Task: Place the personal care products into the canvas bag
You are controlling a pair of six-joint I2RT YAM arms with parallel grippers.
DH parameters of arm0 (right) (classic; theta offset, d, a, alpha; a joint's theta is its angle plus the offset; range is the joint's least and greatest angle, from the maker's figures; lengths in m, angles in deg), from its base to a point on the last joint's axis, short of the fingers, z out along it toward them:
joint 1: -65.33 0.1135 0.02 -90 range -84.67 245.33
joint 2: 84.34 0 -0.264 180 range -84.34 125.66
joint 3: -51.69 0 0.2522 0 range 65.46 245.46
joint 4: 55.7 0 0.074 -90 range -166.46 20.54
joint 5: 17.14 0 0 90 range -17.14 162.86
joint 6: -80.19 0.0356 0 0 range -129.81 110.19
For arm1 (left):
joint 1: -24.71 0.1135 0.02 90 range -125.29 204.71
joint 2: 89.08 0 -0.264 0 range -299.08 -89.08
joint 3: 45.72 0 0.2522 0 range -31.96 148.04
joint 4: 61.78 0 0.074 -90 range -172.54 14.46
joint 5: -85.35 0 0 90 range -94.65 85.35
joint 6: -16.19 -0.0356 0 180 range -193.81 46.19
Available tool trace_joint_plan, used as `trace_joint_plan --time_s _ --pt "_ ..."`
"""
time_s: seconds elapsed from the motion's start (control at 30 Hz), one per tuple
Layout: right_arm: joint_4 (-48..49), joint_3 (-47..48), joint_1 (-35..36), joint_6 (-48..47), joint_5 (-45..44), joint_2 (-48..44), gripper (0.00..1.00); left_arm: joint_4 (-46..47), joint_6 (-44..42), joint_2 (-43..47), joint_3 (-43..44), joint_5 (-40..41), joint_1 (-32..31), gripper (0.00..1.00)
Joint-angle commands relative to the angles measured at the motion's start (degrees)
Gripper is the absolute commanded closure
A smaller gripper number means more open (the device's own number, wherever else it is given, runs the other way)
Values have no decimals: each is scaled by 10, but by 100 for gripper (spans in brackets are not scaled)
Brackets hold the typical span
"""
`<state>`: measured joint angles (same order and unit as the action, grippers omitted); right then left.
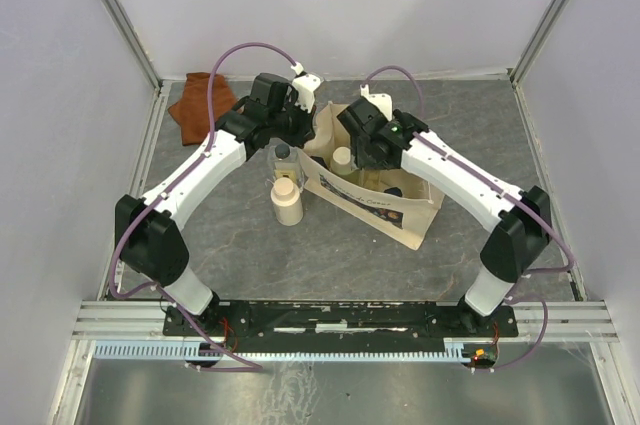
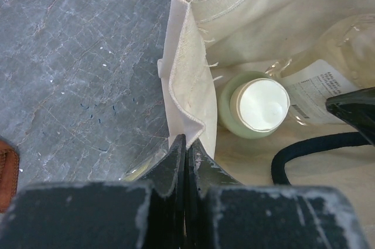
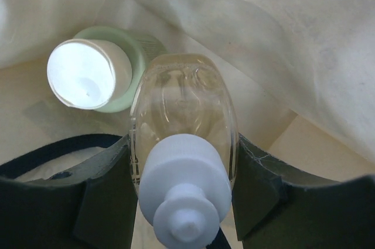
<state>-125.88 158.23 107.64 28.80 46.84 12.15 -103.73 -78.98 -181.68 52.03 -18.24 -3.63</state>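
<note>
Canvas bag (image 1: 385, 207) holds two bottles: olive-green cylinder (image 3: 133, 61), and flat bottle (image 3: 184, 108) grasped by right claw (image 3: 183, 170); left claw (image 2: 186, 145) pinches its rim. Cream cylinder (image 1: 287, 203), clear square bottle (image 1: 283, 161) on table (image 1: 230, 245).

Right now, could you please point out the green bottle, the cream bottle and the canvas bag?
green bottle (image 2: 259, 103), left wrist view, white cap.
cream bottle (image 1: 287, 206), top external view, its body.
canvas bag (image 2: 186, 79), left wrist view, corner seam.

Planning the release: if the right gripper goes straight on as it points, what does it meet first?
The right gripper holds the flat bottle, which leads and likely meets the inside of the canvas bag first. The green bottle sits left of that line; depth unclear.
</note>
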Motion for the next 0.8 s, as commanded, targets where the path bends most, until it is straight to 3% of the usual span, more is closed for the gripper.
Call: trace_joint_plan --time_s 0.0,0.6,0.77 --pt "85 17 -2 16 -18 0 79 -10 12 23 11 -7 3 97" --pt "125 -53 -13 26 29 41 77 -10 13 28 12 -7 3 97" --pt "127 -52 -14 18 55 60 57 -9 15 26 12 -4 3 97"
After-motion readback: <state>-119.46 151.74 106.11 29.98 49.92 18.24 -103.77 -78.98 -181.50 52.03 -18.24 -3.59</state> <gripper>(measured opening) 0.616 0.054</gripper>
